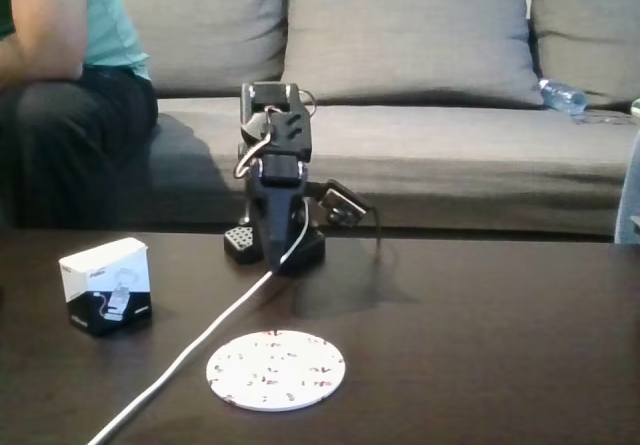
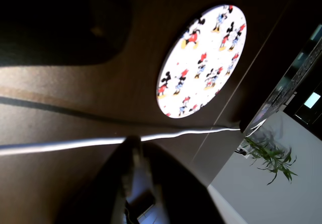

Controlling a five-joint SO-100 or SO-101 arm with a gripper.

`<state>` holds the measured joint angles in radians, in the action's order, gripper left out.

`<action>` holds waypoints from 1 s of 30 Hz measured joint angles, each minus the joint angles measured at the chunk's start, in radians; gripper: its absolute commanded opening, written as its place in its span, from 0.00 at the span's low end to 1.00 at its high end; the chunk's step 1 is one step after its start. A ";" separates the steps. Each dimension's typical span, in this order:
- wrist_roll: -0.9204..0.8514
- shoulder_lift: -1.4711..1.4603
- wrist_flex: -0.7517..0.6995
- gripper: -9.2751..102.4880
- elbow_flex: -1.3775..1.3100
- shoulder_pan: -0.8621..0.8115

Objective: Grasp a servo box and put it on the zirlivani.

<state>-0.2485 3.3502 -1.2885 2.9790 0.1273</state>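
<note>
The servo box (image 1: 106,285), white on top and black below with a servo picture on its front, stands on the dark table at the left of the fixed view. The zirlivani (image 1: 276,369), a flat round white disc with small red and dark figures, lies near the front centre, and the wrist view shows it (image 2: 204,60) at upper right. My arm is folded up at the back centre of the table. Its gripper (image 1: 272,250) points down near the base, far from the box, and looks shut with nothing in it. The dark fingers rise from the bottom edge of the wrist view (image 2: 132,143).
A white cable (image 1: 190,350) runs from the arm's base to the front left, passing between box and disc. A person (image 1: 70,85) sits on the grey sofa (image 1: 420,155) behind the table at left. A water bottle (image 1: 562,96) lies on the sofa at right.
</note>
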 measured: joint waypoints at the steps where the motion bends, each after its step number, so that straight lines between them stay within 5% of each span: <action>1: 0.000 0.000 0.000 0.09 0.000 0.000; 17: -0.011 -0.011 0.017 0.09 -0.044 -0.012; 25: -0.135 -0.161 0.069 0.15 -0.675 -0.091; 30: -0.422 -0.518 -0.095 0.16 -0.996 -0.288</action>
<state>-0.6703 2.8317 -1.3837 1.9834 -0.1611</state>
